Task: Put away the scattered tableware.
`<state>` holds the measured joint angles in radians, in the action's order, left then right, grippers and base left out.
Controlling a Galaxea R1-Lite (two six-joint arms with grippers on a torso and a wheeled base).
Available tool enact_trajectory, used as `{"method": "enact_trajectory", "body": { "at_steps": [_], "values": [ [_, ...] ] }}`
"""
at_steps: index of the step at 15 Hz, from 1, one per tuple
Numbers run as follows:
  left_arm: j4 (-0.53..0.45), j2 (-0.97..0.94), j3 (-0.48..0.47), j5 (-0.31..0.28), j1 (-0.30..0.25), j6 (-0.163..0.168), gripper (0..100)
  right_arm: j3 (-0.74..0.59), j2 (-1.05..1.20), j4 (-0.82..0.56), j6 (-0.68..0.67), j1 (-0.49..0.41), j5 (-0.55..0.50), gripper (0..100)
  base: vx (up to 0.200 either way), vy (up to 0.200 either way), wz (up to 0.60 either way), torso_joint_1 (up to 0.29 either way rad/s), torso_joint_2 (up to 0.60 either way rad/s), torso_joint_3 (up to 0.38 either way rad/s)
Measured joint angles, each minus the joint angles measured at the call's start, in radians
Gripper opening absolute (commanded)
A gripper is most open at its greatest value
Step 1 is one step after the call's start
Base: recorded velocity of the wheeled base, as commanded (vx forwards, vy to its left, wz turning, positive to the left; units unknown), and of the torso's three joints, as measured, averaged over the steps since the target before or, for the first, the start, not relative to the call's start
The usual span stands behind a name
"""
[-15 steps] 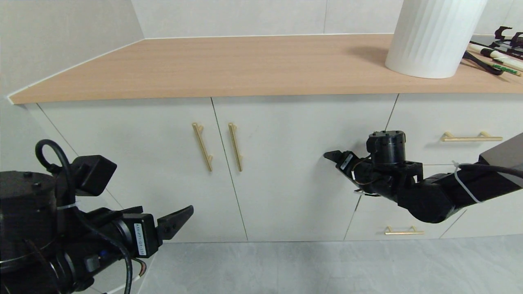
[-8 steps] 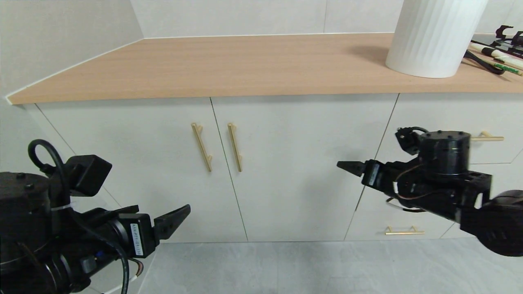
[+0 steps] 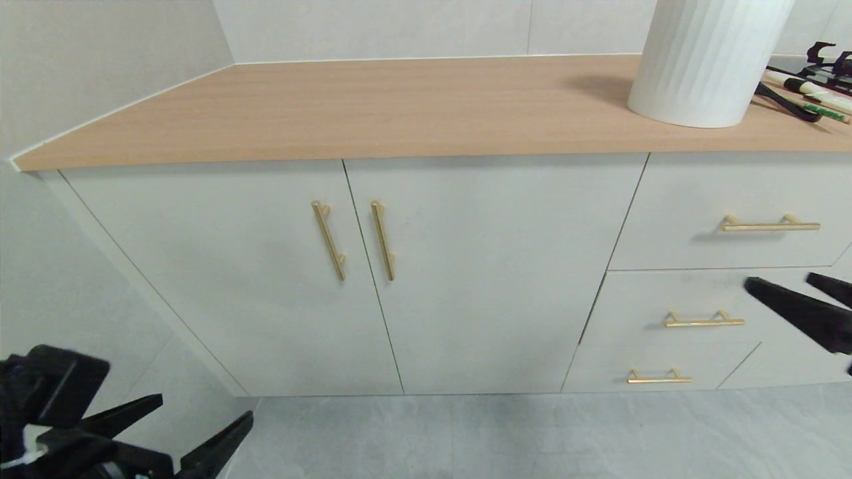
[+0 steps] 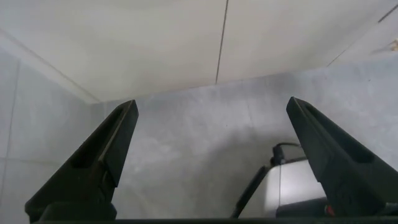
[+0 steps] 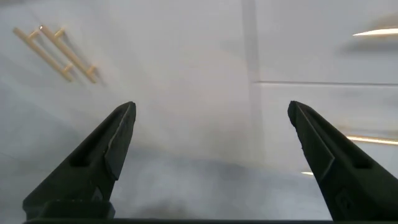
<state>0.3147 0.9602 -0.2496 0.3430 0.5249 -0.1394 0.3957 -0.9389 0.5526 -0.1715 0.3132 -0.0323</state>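
Fingers of the left gripper [image 3: 206,406] stand spread wide with nothing between them, low at the left edge of the head view. They sit over the grey tiled floor [image 3: 479,432], just in front of the cabinet's left corner. The left wrist view looks between the gripper's two black fingers [image 4: 99,155] at the floor, the foot of the cabinet [image 4: 280,31] and a white-and-black object with a cable.

The pale cabinet [image 3: 200,199] comes next, with its left door [image 3: 219,313] and right door [image 3: 492,279] both shut. A slim upright brass bar sits on each, the left door handle [image 3: 329,241] and the right door handle [image 3: 383,240], close together on either side of the seam. A wooden countertop [image 3: 373,106] runs across the top.

Right of the doors three drawer fronts are stacked, all shut: top drawer [image 3: 679,199], middle drawer [image 3: 639,293], bottom drawer [image 3: 599,372]. A white ribbed container [image 3: 709,60] stands on the countertop above them.

The right gripper [image 3: 777,278] hangs in front of the middle drawer near the right edge, its claw wide and empty. Its wrist view shows the door handles and drawer fronts beyond the parted fingers [image 5: 93,162].

The tableware [image 3: 802,96] lies scattered on the countertop at the far right, just beside the container. It includes a black-handled utensil and several pale sticks, well apart from both grippers.
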Motion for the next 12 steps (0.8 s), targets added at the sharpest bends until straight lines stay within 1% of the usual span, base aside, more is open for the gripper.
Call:
{"method": "enact_trajectory", "body": {
  "at_steps": [2, 4, 5, 7, 9, 11, 12],
  "values": [
    [-0.004, -0.154, 0.053, -0.013, -0.021, 0.004, 100, -0.011, 0.213, -0.148, 0.061, -0.051, -0.018, 100, 0.000, 0.000, 0.00, 0.000, 0.00, 0.000],
    [-0.026, -0.331, 0.084, -0.028, -0.091, 0.019, 100, -0.008, 0.424, -0.321, 0.141, -0.101, -0.031, 100, 0.000, 0.000, 0.00, 0.000, 0.00, 0.000],
    [-0.051, -0.398, 0.090, -0.031, -0.128, 0.037, 100, -0.005, 0.500, -0.395, 0.172, -0.125, -0.034, 100, 0.000, 0.000, 0.00, 0.000, 0.00, 0.000],
    [-0.140, -0.565, 0.091, -0.037, -0.220, 0.102, 100, 0.003, 0.670, -0.568, 0.219, -0.177, -0.044, 100, 0.000, 0.000, 0.00, 0.000, 0.00, 0.000],
    [-0.234, -0.707, 0.091, -0.059, -0.298, 0.149, 100, 0.005, 0.776, -0.627, 0.234, -0.243, -0.072, 100, 0.000, 0.000, 0.00, 0.000, 0.00, 0.000],
    [-0.277, -0.794, 0.097, -0.057, -0.366, 0.169, 100, -0.033, 0.861, -0.684, 0.264, -0.291, -0.099, 100, 0.000, 0.000, 0.00, 0.000, 0.00, 0.000],
    [-0.277, -0.821, 0.102, -0.057, -0.409, 0.174, 100, -0.073, 0.890, -0.681, 0.282, -0.303, -0.153, 100, 0.000, 0.000, 0.00, 0.000, 0.00, 0.000]
  ]
}}
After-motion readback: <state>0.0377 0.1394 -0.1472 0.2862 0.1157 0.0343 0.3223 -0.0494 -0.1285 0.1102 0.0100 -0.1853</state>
